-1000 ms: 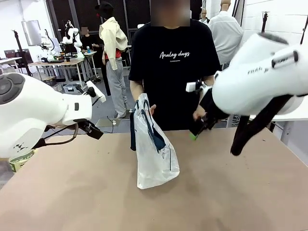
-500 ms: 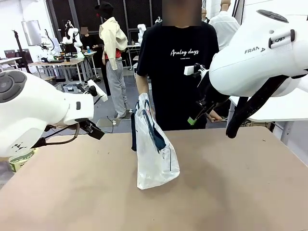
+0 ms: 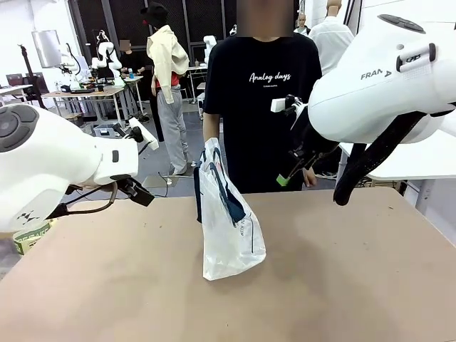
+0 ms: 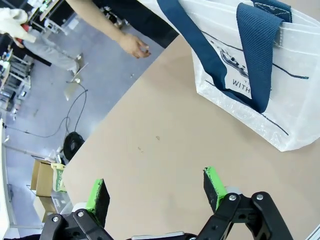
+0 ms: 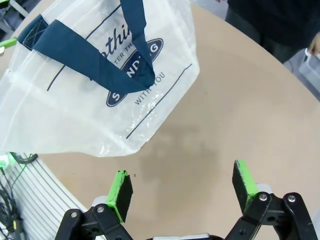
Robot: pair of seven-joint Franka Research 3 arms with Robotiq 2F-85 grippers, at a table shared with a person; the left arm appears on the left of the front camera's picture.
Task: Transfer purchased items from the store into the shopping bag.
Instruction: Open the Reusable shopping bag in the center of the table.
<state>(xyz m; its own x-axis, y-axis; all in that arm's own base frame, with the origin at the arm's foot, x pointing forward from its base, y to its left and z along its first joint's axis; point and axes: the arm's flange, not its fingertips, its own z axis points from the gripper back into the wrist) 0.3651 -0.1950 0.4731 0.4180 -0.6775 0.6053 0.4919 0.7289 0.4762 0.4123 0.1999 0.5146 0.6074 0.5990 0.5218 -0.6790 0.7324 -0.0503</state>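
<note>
Shopping bag (image 3: 229, 221): upright at centre frame on your table (image 3: 342, 285), a person (image 3: 263, 107) just behind it; your left gripper (image 4: 155, 189): bottom edge, jaws wide apart, nothing between them; your right gripper (image 5: 182, 186): bottom edge, jaws likewise spread and empty, bag at upper left.

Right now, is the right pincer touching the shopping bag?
Apart. The front view shows the right pincer up in the air beside the shopping bag, open space between them.

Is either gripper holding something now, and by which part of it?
Nothing is held: the left gripper and the right gripper both have open, empty fingers near the shopping bag.
</note>
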